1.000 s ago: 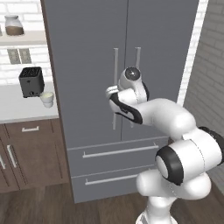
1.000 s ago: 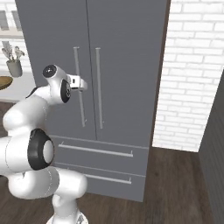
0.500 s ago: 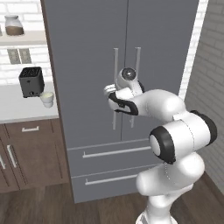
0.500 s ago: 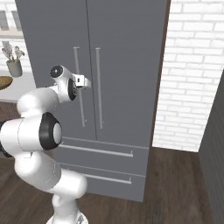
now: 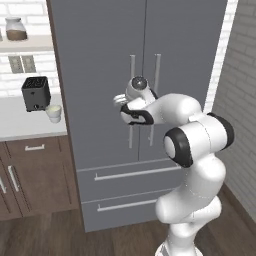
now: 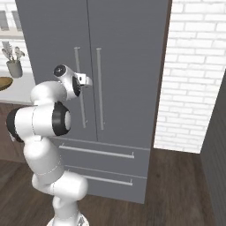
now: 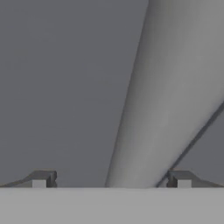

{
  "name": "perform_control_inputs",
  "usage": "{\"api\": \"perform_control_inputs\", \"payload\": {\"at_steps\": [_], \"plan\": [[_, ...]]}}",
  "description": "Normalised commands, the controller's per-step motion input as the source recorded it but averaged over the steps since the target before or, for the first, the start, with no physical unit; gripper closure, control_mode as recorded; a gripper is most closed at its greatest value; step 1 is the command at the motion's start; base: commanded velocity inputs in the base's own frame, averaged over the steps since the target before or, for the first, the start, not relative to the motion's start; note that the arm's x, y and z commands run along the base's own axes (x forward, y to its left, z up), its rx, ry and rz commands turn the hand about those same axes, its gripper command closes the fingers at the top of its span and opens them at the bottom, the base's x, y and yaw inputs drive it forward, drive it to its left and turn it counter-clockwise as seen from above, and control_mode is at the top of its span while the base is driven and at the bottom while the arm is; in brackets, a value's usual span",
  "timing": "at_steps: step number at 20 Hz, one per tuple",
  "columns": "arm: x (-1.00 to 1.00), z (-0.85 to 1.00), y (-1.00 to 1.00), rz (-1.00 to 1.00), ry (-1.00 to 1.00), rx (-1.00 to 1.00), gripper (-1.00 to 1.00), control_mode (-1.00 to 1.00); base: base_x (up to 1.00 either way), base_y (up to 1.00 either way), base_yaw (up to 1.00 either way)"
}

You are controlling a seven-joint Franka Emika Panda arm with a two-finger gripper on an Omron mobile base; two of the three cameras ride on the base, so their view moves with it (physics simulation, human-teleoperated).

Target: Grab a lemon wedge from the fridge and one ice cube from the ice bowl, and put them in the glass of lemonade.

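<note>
At the fridge point(image 5: 100, 75) front, the gripper point(image 7: 111, 179) stands with its fingers spread wide on either side of the left door's vertical bar handle point(image 7: 170, 87), which runs up between the two fingertips without visible contact. Both fridge doors are closed, and so are the two drawers point(image 5: 127, 172) below them. Left of the fridge, the glass of lemonade point(image 5: 53, 113) sits on the surface point(image 5: 20, 125) just beside the black toaster point(image 5: 36, 93), and the ice bowl point(image 6: 4, 82) rests at the frame edge below the grey utensil cup point(image 6: 14, 68).

Arm outstretched; gripper point(image 7: 111, 179) wide apart
</note>
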Motion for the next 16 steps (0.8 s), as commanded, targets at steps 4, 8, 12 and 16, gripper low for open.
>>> {"api": "perform_control_inputs", "payload": {"at_steps": [4,8,12,16], "plan": [[0.33,-0.11,0.00,0.00,0.00,0.00,1.00,-1.00,0.00,0.00,0.00],[0.00,0.00,0.00,0.00,0.00,0.00,1.00,-1.00,0.00,0.00,0.00],[0.00,0.00,0.00,0.00,0.00,0.00,1.00,-1.00,0.00,0.00,0.00],[-0.35,0.01,0.01,0.00,-0.12,0.00,1.00,-1.00,0.00,0.00,0.00]]}}
